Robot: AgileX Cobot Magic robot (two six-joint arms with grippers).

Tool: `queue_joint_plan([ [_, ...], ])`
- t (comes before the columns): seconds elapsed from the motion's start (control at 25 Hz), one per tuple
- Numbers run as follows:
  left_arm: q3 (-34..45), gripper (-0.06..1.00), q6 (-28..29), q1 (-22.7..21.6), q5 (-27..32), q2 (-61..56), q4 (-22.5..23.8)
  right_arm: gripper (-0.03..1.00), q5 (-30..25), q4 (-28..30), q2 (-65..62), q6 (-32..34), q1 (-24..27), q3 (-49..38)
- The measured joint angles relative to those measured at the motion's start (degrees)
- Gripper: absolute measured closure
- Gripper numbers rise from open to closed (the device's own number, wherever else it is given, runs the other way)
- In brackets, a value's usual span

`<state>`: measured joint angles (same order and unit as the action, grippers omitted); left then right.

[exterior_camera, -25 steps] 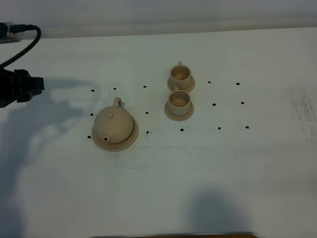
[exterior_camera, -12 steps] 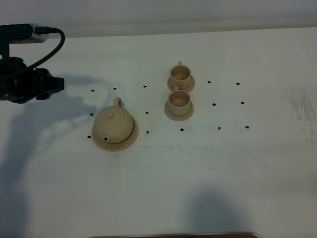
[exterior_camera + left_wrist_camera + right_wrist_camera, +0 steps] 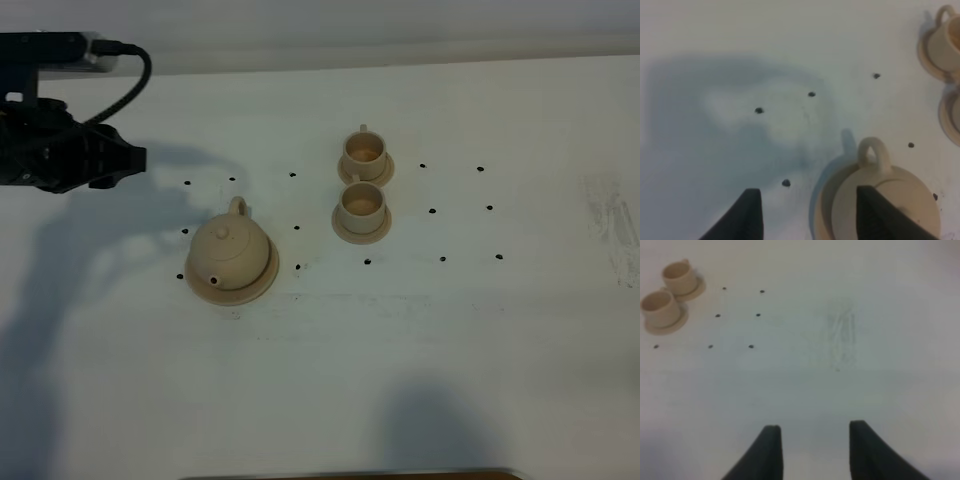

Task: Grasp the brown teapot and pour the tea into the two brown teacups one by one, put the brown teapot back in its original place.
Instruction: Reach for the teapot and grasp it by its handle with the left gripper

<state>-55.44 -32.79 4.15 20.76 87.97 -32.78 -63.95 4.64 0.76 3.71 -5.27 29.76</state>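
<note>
Hovering near the brown teapot [image 3: 232,252], the left gripper [image 3: 807,195] is empty, jaws parted; grasp, both pours and return remain.

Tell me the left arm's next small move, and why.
Probably ease the left claw across and down toward the loop handle of the rounded beige ceramic teapot. The jaws stand open with nothing between them. The claw hangs off to one side of the pot, and the teapot sits untouched on its flat round beige saucer, so the grasp has yet to be made.
</note>
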Motion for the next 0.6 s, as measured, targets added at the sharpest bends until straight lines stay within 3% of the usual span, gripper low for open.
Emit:
queue_joint_plan([
  [0.28, 0.0, 0.45, -4.7, 1.2, -2.9, 0.0, 0.0, 0.66, 0.0, 0.0, 0.0, 0.0, 0.2, 0.0],
  [0.6, 0.0, 0.45, -6.4, 1.2, -5.5, 1.1, -4.0, 0.66, 0.0, 0.0, 0.0, 0.0, 0.2, 0.0],
])
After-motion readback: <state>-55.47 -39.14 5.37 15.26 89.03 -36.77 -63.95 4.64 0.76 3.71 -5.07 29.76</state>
